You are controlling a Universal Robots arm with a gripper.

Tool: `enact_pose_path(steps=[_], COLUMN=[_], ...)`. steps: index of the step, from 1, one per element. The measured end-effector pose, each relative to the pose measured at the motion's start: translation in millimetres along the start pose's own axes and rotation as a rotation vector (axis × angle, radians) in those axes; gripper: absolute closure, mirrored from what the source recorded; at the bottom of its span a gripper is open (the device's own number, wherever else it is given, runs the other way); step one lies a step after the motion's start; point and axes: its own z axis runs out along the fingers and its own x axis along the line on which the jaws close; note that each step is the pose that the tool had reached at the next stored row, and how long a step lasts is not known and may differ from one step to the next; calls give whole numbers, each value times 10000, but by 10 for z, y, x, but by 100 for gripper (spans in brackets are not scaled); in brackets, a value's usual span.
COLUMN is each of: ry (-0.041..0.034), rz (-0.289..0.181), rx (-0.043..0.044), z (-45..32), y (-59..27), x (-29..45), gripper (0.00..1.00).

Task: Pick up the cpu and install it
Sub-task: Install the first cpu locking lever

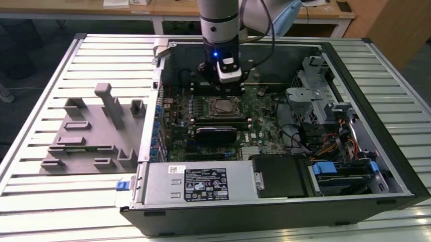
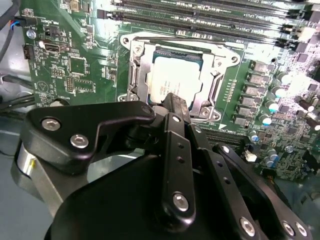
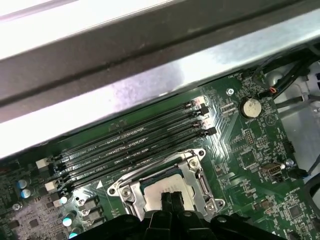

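Observation:
The cpu (image 1: 222, 107) lies flat inside the shiny metal socket frame (image 1: 237, 112) on the green motherboard, in the middle of the open computer case. In both wrist views its silvery top (image 2: 175, 75) (image 3: 157, 187) sits level within the frame (image 2: 216, 82). My gripper (image 1: 229, 92) hangs just above the board at the socket's far side. Its two black fingers are pressed together (image 2: 176, 101) (image 3: 172, 198) over the chip's edge, with nothing between them. Whether the tips touch the chip I cannot tell.
A grey moulded fixture block (image 1: 94, 136) lies on the slatted table at the exterior view's left. Inside the case are memory slots (image 3: 130, 145), a power supply (image 1: 202, 184), a drive cage (image 1: 316, 96) and cables (image 1: 330, 141). The case wall (image 3: 150, 55) rises close beside the socket.

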Motion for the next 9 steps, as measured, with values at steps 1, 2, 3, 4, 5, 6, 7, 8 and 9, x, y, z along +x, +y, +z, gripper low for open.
enact_pose_path(steps=[1,2,3,4,5,6,7,8,9], ry=[0,1,3,4,6,7,7,7,8], rz=[1,1,1,1,1,1,1,0,0], rx=[2,4,5,6,5,6,5,5,7], z=[0,1,3,4,6,7,9,10,10], y=[0,-2,-6,-13,-21,-33,-48,-65,-82], x=[-6,-17,-30,-44,-58,-73,-86,-97,-106], gripper=[89,89,89,89,89,89,89,89,89])
